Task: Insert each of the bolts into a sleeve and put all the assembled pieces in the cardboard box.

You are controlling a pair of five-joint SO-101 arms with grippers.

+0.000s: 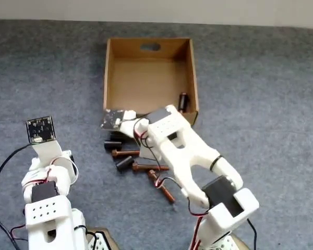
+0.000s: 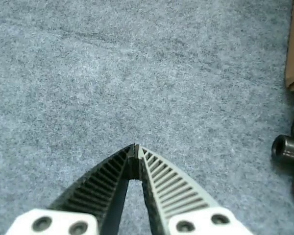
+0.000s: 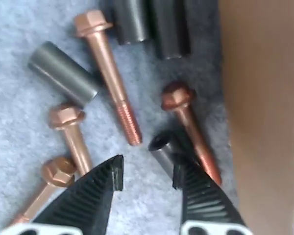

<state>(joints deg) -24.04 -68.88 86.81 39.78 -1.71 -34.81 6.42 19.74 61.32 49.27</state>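
While right gripper (image 3: 148, 171) hangs low over the pile: fingers apart, clamped on nothing.
Short dark steel sleeve (image 3: 161, 146): between those fingers, one end hidden behind a fingertip.
Copper hex-flange bolts (image 3: 108, 73): loose on the grey carpet (image 3: 19, 117), just ahead of and beside the fingertips.
Grey steel sleeve (image 3: 63, 73): ahead of the gripper, against the longest bolt.
Brown cardboard box (image 3: 259, 98): wall just beside the gripper; dark cylindrical piece (image 1: 183, 102) inside.
Left gripper (image 2: 135, 149): fingers together, empty, well apart from the pile.
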